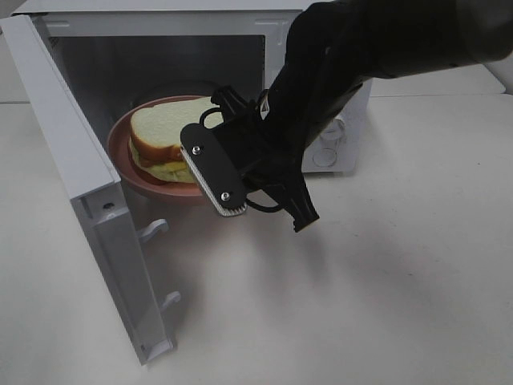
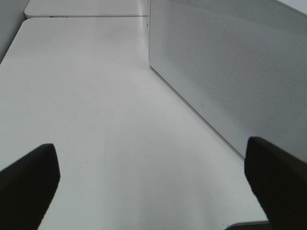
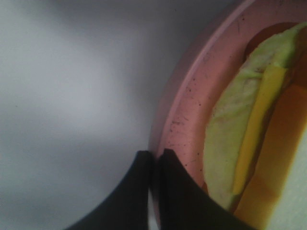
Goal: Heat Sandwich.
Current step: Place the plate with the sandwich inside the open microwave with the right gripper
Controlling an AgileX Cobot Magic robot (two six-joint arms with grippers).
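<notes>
The sandwich [image 1: 164,136], thick white bread with a brown crust, lies on a round pink plate [image 1: 120,148] in the mouth of the open microwave [image 1: 160,20]. My right gripper [image 1: 210,186] reaches in from the right and is shut on the plate's front rim. Up close, its dark fingertips [image 3: 154,163] meet at the edge of the plate [image 3: 187,110], with the sandwich's pale green and yellow filling [image 3: 240,134] just beyond. My left gripper [image 2: 153,191] is open over bare table, holding nothing, and does not show in the high view.
The microwave door [image 1: 88,200] swings out toward the front left, with latch hooks on its inner face. The oven's perforated side wall [image 2: 230,72] stands beside my left gripper. The white table [image 1: 385,289] spreads out in front and to the right.
</notes>
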